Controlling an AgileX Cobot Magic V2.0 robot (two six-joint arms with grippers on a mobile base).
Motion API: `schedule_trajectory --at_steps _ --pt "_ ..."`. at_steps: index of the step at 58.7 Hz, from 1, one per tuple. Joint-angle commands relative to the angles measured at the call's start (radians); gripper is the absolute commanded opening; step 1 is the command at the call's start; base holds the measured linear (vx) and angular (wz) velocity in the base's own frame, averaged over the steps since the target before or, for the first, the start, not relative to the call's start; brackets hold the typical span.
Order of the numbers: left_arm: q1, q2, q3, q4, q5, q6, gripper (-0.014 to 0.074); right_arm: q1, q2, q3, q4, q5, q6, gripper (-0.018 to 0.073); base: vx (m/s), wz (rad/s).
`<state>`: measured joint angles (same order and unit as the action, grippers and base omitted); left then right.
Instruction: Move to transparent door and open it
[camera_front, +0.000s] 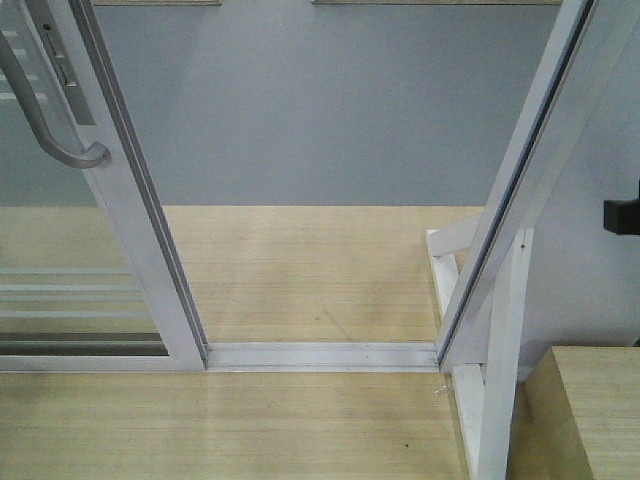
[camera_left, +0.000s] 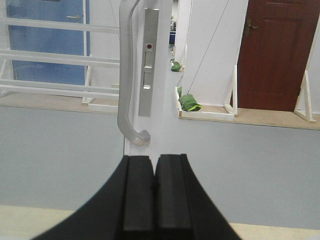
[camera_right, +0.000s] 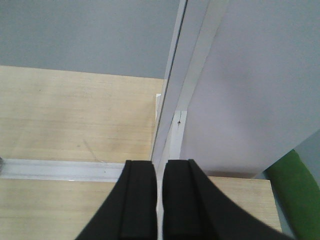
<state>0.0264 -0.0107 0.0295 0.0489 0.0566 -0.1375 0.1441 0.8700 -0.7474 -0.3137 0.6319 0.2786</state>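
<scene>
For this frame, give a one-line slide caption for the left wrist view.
Closed left end effector faces the transparent door stile, just below its curved grey handle, not touching it.

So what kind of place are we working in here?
Probably an indoor test hall or mock-up lab, not a home. The transparent door runs on a floor track across a raised wooden platform, and a red door stands propped on white braces behind it.
</scene>
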Motion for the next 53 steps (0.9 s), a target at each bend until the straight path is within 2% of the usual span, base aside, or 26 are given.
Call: schedule_trajectory --at_steps 1,6,17,21,27,32,40,49,53 --pt "0.002 -0.015 0.018 -0.002 -0.082 -0.009 -0.0003 -0.056 -0.082 0.077 0.020 -0.185 -0.006 0.0077 0.00 0.00" --pt "0.002 -0.015 0.018 -0.002 -0.082 -0.009 -0.0003 -0.108 -0.163 0.178 0.054 -0.306 -0.006 -0.0015 0.00 0.00" --pt "0.002 -0.015 0.018 -0.002 -0.082 -0.009 -0.0003 -0.194 -0.352 0.358 0.068 -0.450 -0.053 -0.0012 0.00 0.00" --pt "0.002 -0.015 0.018 -0.002 -0.082 -0.009 -0.0003 -0.196 -0.418 0.426 0.114 -0.475 -0.133 -0.0010 0.00 0.00" --pt "0.002 -0.015 0.018 -0.002 -0.082 -0.009 -0.0003 -0.196 -0.524 0.525 0.241 -0.510 -0.327 -0.0009 0.00 0.00" --pt "0.002 -0.015 0.018 -0.002 -0.082 -0.009 -0.0003 -0.196 -0.597 0.589 0.298 -0.533 -0.394 -0.0008 0.00 0.00" --pt "0.002 -0.015 0.018 -0.002 -0.082 -0.009 -0.0003 -0.196 -0.718 0.676 0.297 -0.550 -0.345 -0.0008 0.00 0.00" --pt "0.002 -0.015 0.018 -0.002 -0.082 -0.009 -0.0003 -0.196 -0.861 0.759 0.236 -0.567 -0.285 -0.0007 0.00 0.00" --pt "0.002 -0.015 0.018 -0.002 -0.083 -0.009 -0.0003 -0.197 -0.900 0.784 0.242 -0.552 -0.272 -0.0006 0.00 0.00"
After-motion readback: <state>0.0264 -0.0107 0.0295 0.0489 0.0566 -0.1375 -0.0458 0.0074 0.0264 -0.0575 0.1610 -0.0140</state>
